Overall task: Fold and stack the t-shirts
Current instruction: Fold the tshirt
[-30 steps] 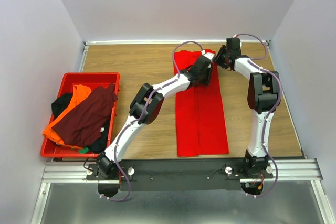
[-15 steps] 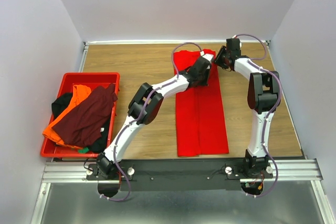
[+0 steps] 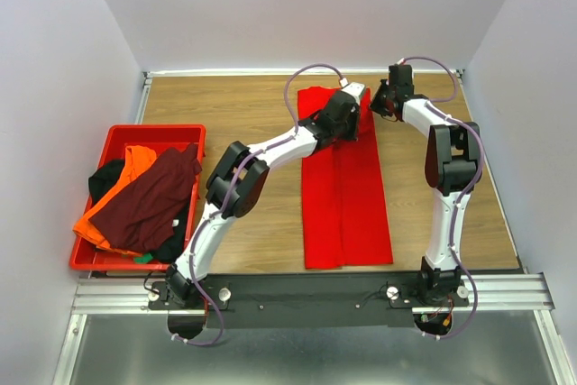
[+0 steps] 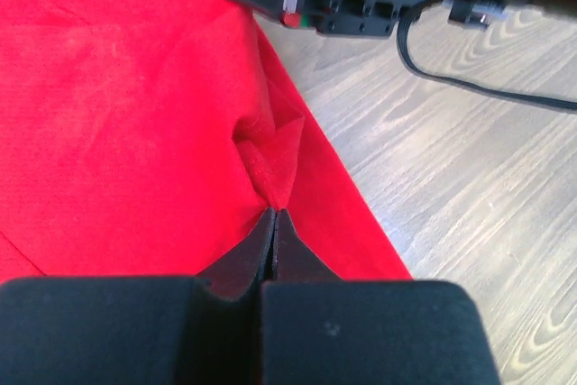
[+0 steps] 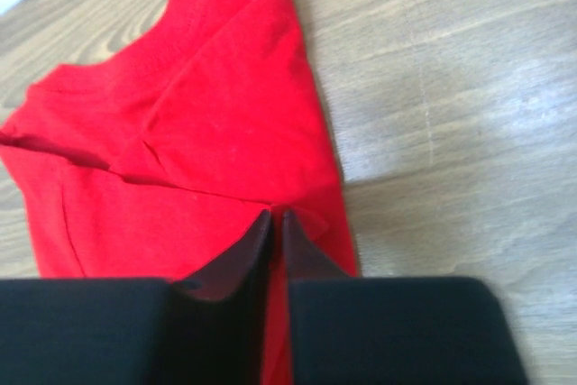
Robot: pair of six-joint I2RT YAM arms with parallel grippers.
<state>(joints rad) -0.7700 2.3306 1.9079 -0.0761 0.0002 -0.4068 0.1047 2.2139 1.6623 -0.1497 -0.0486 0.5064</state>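
The wooden tabletop (image 3: 252,105) is reached across by both arms. A red crate (image 3: 158,130) stands well to the left of the left hand (image 4: 273,220). The orange t-shirt (image 3: 135,164), the dark maroon t-shirt (image 3: 149,200) and the black t-shirt (image 3: 104,178) are heaped in it unfolded.

The red t-shirt (image 3: 347,196) is laid flat as a long narrow strip with its sides turned in. Its far end lies under both hands, and the rest runs back from them toward the arm bases.

The left hand is clamped together on a small pucker (image 4: 270,155) of red cloth, drawn up to its tips near the strip's right edge. The right hand (image 5: 275,220) is set just to the right of it, over the same edge. Its jaws are almost together with red showing in the slit, but whether cloth is caught cannot be told.

The shirt is judged light, limp and not slippery, so it will sag and drag wherever it is not held. It is best taken at the two far corners, through all layers, and lifted evenly. A pinch of the top layer alone would be expected to peel the strip open.
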